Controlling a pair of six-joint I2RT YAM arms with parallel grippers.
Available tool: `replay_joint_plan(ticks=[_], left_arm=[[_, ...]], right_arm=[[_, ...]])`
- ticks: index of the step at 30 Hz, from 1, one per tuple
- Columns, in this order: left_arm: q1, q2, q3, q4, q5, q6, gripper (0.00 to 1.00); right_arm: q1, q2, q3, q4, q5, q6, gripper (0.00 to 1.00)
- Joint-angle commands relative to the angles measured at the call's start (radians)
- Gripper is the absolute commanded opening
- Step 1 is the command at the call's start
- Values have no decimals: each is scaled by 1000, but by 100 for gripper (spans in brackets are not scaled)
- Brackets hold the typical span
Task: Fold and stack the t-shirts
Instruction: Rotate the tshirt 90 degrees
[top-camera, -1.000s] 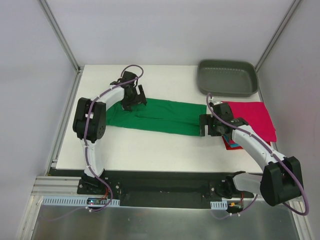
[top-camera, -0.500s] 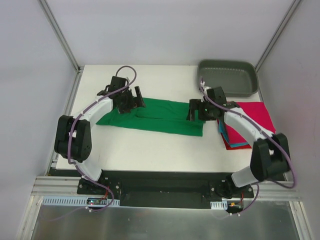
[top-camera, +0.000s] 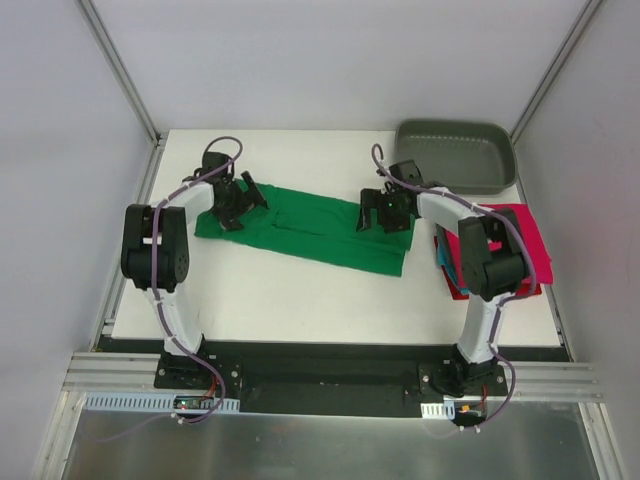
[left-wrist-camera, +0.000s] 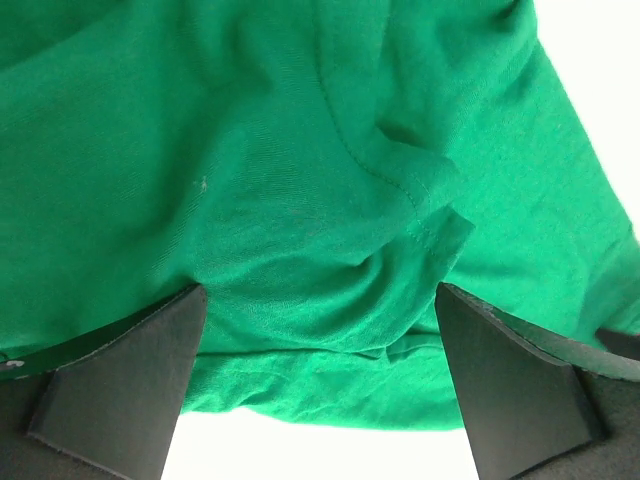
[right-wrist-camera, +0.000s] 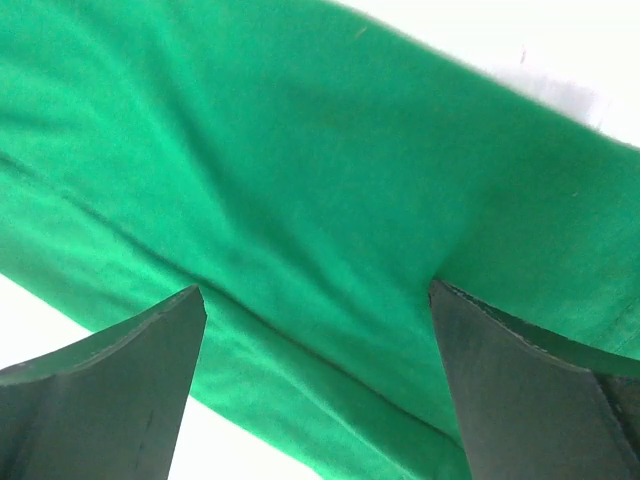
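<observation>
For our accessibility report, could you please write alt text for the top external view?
A bright green t-shirt, folded into a long strip, lies across a white table with the left tool and right tool over its two ends. A grey tray sits back right, a crimson-pink folded shirt just nearer.

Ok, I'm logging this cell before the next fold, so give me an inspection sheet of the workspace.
Surface: white table, flat.
Job's things: green t-shirt lies as a long strip mid-table; folded stack, crimson-pink on top with teal and red edges below, at right.
Clutter: grey tray at far right corner, nothing seen inside.
Grippers: left gripper and right gripper both have fingers open, over the green shirt's two ends.
Cables: purple cables run along both arms, looped above the wrists.
Surroundings: pale walls, metal frame posts.
</observation>
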Motion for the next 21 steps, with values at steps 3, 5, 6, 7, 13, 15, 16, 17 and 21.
replay_joint_plan(ticks=[3,5,6,7,13,15,16,17,21], left_arm=[[-30,209,217,-21,0,-77,99],[-56,285,316,-33,16,-99,99],[-74,320,371,-38,12,-110,99],[-90,363,442,-44,3,-120,99],[-139,618,831,-131,73,-214,99],[-154,663,918,-137,60,-234,99],[-163,683,958,-137,43,-242,99],[-173,704,997,-136,33,-248,99],[-196,795,1150,-96,81,-254,99]], right_arm=[[57,-235,-328,10,-25,107,96],[114,-349,-463,53,-13,157,96],[152,-422,-514,70,-14,182,96],[197,-469,-560,79,-13,211,96],[482,-616,-683,138,-62,319,96],[548,-619,-671,154,-77,308,96],[571,-619,-660,159,-82,299,96],[588,-619,-648,159,-85,284,96],[601,-633,-602,130,-31,247,96]])
